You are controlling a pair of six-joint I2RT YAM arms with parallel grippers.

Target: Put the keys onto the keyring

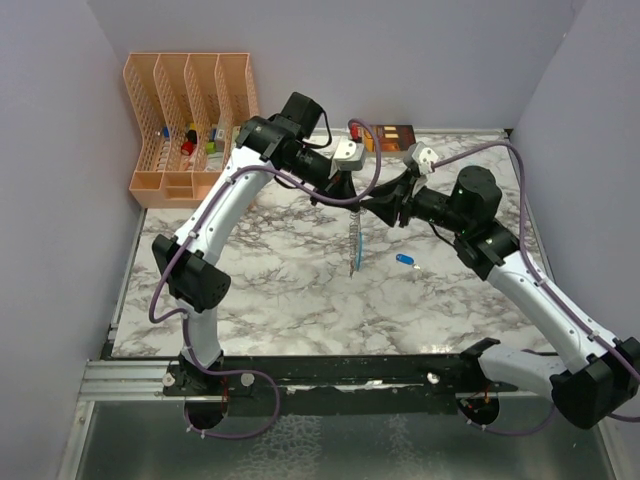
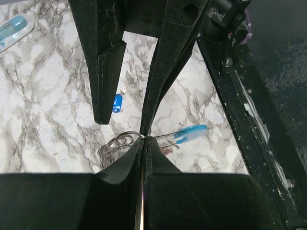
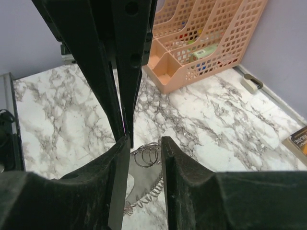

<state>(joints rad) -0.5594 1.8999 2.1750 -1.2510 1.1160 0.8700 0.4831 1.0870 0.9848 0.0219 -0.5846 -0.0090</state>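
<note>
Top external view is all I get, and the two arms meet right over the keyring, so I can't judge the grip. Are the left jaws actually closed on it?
Observer: Yes. The left wrist view shows the left gripper with its jaws shut, pinching the keyring at its edge.
Operator: And the right jaws?
Observer: In the right wrist view the right gripper stands open. Part of the keyring shows through the gap between its jaws, apparently not pinched.
</note>
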